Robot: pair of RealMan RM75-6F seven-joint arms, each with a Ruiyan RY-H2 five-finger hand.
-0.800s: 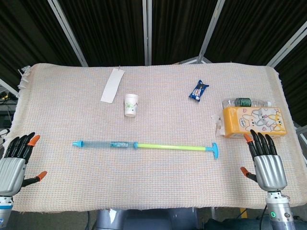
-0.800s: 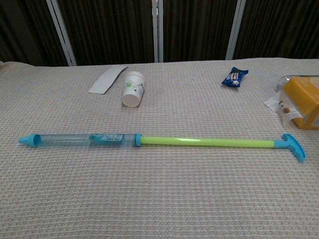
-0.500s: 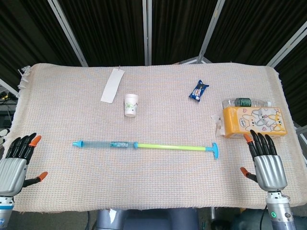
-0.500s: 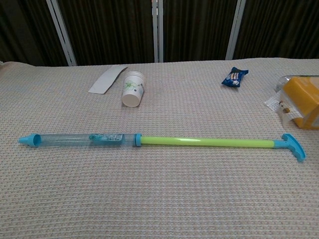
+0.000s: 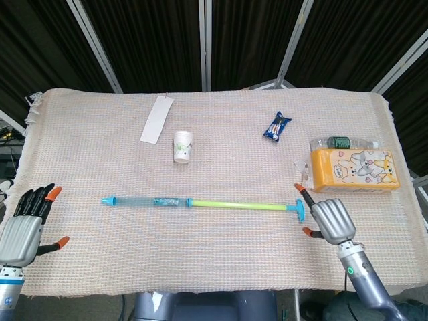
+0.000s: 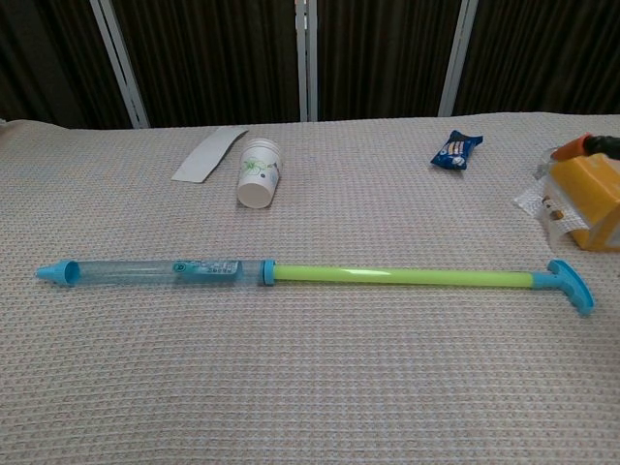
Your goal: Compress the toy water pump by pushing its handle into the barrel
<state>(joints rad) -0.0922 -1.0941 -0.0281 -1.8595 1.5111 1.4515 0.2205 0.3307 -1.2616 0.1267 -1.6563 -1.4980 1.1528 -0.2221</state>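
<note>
The toy water pump lies flat across the middle of the cloth, fully extended. Its clear barrel (image 5: 144, 200) (image 6: 155, 271) with a blue nozzle points left. The yellow-green rod (image 5: 237, 204) (image 6: 402, 277) runs right to the blue T-handle (image 5: 299, 210) (image 6: 572, 287). My right hand (image 5: 328, 221) hovers just right of the handle with fingers apart, holding nothing; whether it touches the handle is unclear. One orange fingertip (image 6: 573, 147) shows at the chest view's right edge. My left hand (image 5: 25, 227) stays open at the near left table edge, well left of the nozzle.
A paper cup (image 5: 182, 146) (image 6: 259, 172) lies behind the barrel, with a white paper strip (image 5: 156, 119) beyond it. A blue snack packet (image 5: 276, 126) sits at the back right. An orange bunny box (image 5: 353, 170) and a bottle (image 5: 341, 142) stand right of the handle.
My right hand has moved left and tilted over, from the near right edge to right beside the pump's handle. The left hand has drifted slightly. The pump has not moved.
</note>
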